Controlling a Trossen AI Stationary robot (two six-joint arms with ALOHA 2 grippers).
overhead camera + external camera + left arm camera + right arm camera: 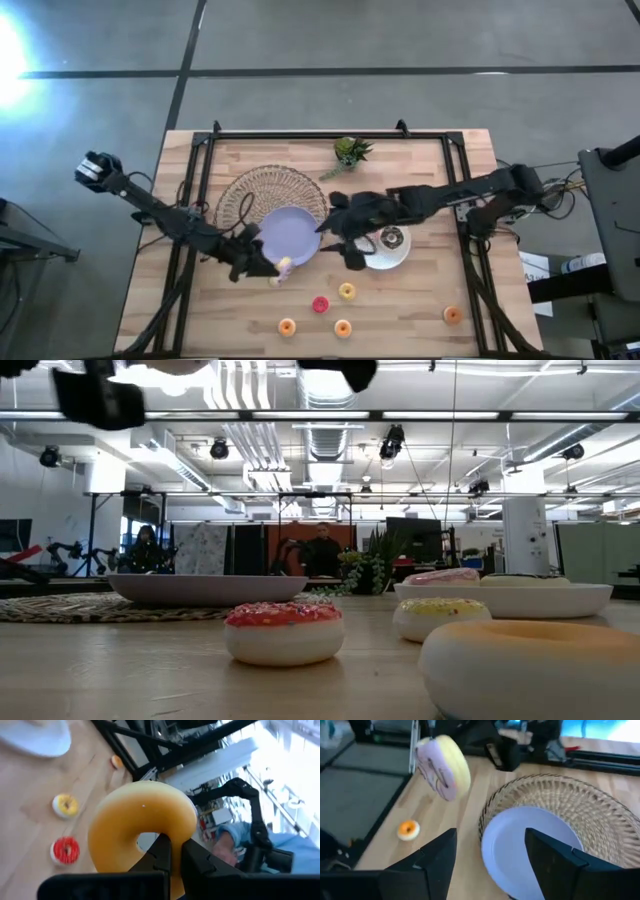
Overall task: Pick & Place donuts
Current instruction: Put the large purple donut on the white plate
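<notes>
High view: five donuts were counted loose on the bench [420,290], one red [320,305] among them, below a lavender plate [290,236] and a white plate [392,256]. The left pincer [268,264] was seen beside the lavender plate, the right pincer [345,245] between both plates. Left wrist view: a large yellow donut [142,827] was clamped by that pincer. Right wrist view: the right fingers [552,857] were spread wide.
</notes>
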